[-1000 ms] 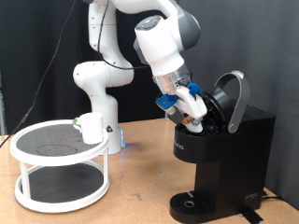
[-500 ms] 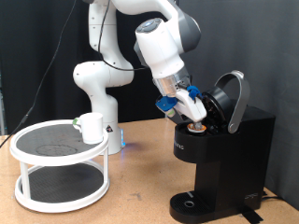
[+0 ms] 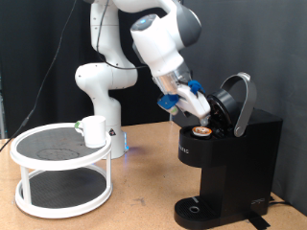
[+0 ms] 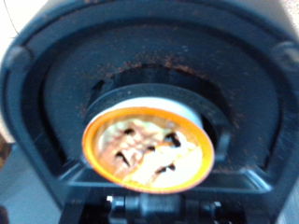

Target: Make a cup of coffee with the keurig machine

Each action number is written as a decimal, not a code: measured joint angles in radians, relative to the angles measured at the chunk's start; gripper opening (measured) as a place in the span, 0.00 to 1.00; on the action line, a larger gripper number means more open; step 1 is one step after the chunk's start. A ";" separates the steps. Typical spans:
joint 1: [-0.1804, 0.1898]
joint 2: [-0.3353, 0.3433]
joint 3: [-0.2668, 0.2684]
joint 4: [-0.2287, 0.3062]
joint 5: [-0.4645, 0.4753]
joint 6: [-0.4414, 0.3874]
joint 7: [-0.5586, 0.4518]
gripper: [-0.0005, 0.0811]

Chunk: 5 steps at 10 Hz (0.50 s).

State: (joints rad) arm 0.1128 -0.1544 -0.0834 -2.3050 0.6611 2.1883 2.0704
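Note:
The black keurig machine point(image 3: 235, 158) stands at the exterior view's right with its rounded lid point(image 3: 240, 99) hinged open. A small round pod with a brown top point(image 3: 201, 131) sits in the machine's open chamber. In the wrist view the pod point(image 4: 148, 149) fills the middle, seated in the black holder. My gripper point(image 3: 200, 107) hovers just above and to the left of the pod, empty, its fingers apart from it. The white cup point(image 3: 94, 131) stands on the round stand at the exterior view's left, far from the gripper.
A white two-tier round stand point(image 3: 38, 168) with dark mesh shelves holds the cup on its top shelf. The robot's base point(image 3: 101, 91) rises behind it. The machine's drip tray point(image 3: 200, 209) is bare. The wooden table point(image 3: 134, 206) runs between stand and machine.
The gripper carried the pod down into the machine's chamber, let go of it, and has lifted slightly. The pod now rests in the holder.

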 joint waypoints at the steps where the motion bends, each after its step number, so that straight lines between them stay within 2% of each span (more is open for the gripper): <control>1: -0.010 -0.027 -0.011 -0.004 -0.004 -0.022 -0.001 0.91; 2: -0.018 -0.057 -0.015 -0.022 -0.005 -0.033 -0.001 0.91; 3: -0.017 -0.054 -0.013 -0.023 -0.005 -0.033 -0.001 0.91; 5: -0.017 -0.058 -0.016 -0.015 0.052 -0.045 -0.030 0.91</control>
State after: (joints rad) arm 0.0957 -0.2129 -0.0996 -2.3199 0.7134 2.1433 2.0409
